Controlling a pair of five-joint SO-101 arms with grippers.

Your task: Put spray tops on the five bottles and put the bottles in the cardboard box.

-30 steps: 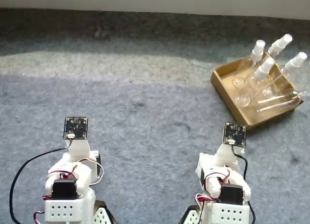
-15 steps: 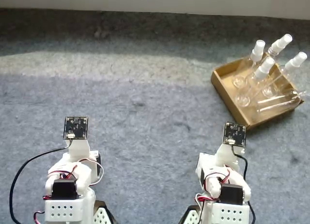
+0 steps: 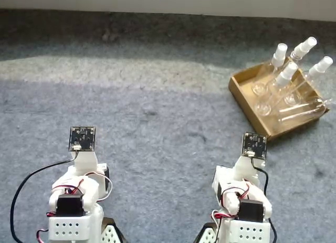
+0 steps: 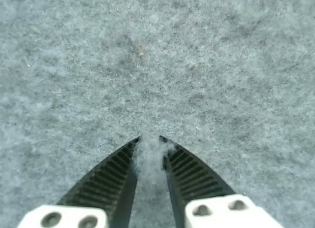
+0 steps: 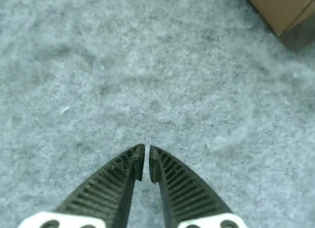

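Note:
The cardboard box (image 3: 241,93) sits at the right of the grey carpet and holds several clear bottles. Upright ones with white spray tops (image 3: 279,55) (image 3: 303,48) (image 3: 320,67) (image 3: 286,74) lean together, and another bottle (image 3: 304,109) lies flat along the box's near side. Both arms are folded back at the near edge, the left arm (image 3: 79,196) and the right arm (image 3: 241,196). My left gripper (image 4: 149,138) hangs shut over bare carpet with nothing in it. My right gripper (image 5: 146,147) is shut and holds nothing, with a corner of the box (image 5: 280,9) beyond it.
Grey carpet (image 3: 157,112) covers the whole work area, with a pale wall strip (image 3: 168,1) along the far edge. A black cable (image 3: 21,193) loops beside the left arm's base.

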